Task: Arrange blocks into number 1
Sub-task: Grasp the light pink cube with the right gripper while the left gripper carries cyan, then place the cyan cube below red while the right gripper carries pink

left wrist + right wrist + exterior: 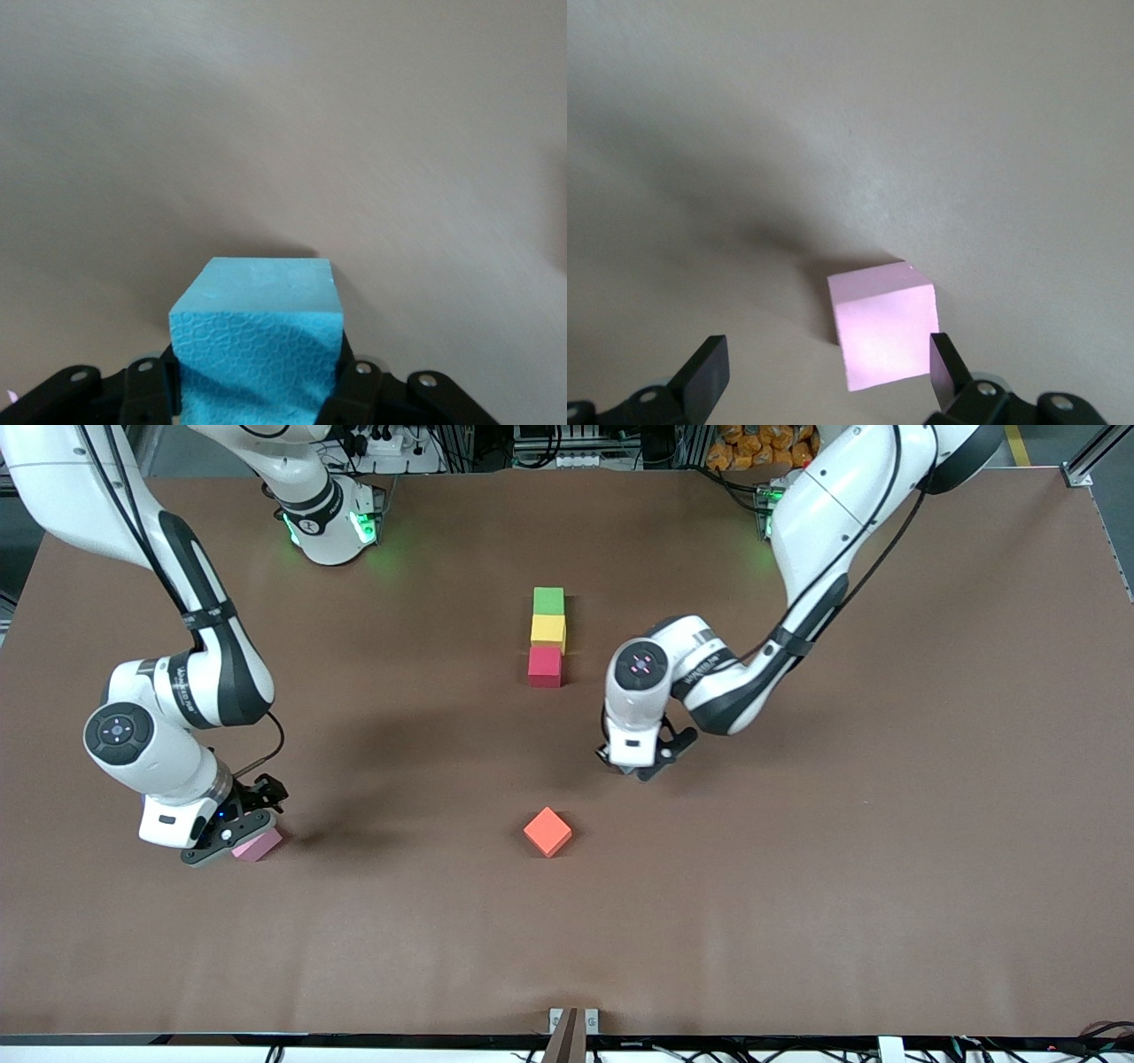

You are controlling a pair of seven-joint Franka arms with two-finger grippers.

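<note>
Three blocks are sitting in a touching column near the middle of the tabletop [886,921]: the green block [548,600] farthest from the front camera, the yellow block [547,631] next, and the red block [545,666] nearest of the three. Nearer still to the camera, well apart from the column, the orange block [547,832] is lying alone, turned diamond-wise.

At the left arm's side of the column, the left tool [634,767] is hanging just above the tabletop, between the red and orange blocks in depth. Its fingers [354,382] are closing around the light blue block [258,341], which shows only in the left wrist view.

Toward the right arm's end of the tabletop, the right tool [232,841] is well above the pink block [258,845]. In the right wrist view its fingers [707,370] are standing apart, with the pink block [883,332] lying on the tabletop between them, close against one finger and clear of the other.
</note>
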